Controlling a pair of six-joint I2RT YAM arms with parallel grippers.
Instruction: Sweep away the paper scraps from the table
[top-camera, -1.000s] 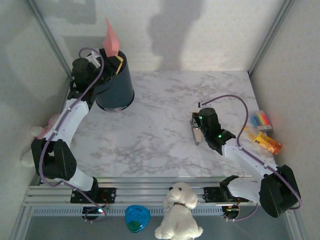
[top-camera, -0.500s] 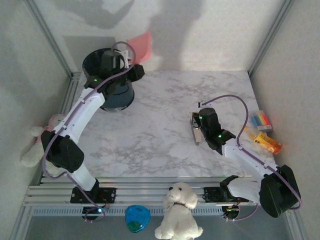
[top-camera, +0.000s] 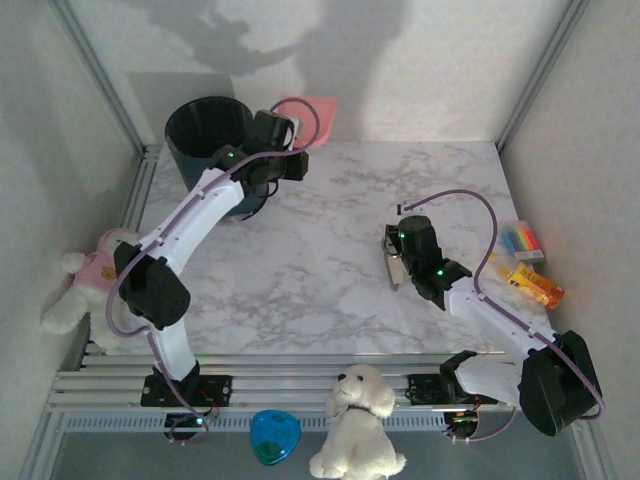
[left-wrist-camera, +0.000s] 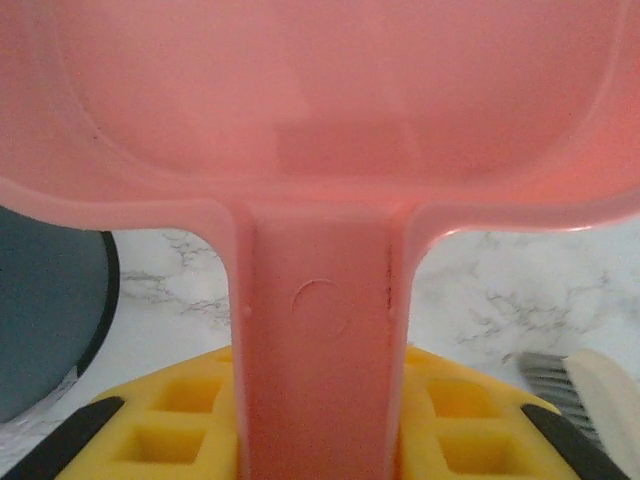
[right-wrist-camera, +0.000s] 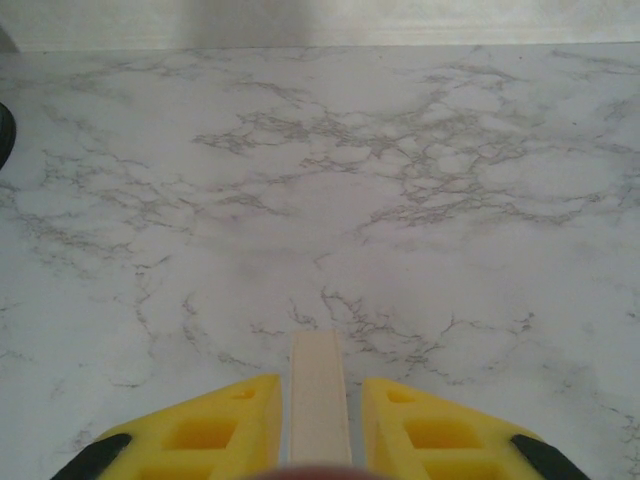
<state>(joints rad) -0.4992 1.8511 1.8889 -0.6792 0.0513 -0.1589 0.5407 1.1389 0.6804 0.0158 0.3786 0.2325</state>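
My left gripper is shut on the handle of a pink dustpan, held in the air just right of the dark bin at the table's back left. In the left wrist view the dustpan spreads across the top, its handle clamped between my yellow fingers. My right gripper sits right of centre, well above the marble table, shut on a cream-handled brush. The paper scraps are out of view.
A striped multicoloured block and an orange bottle-like toy lie at the right edge. A white plush dog and a blue item sit beyond the front rail. Another plush lies at the left.
My left arm has swung the dustpan from upright over the bin to the right, so it now lies flatter beside the bin. The right arm has not moved.
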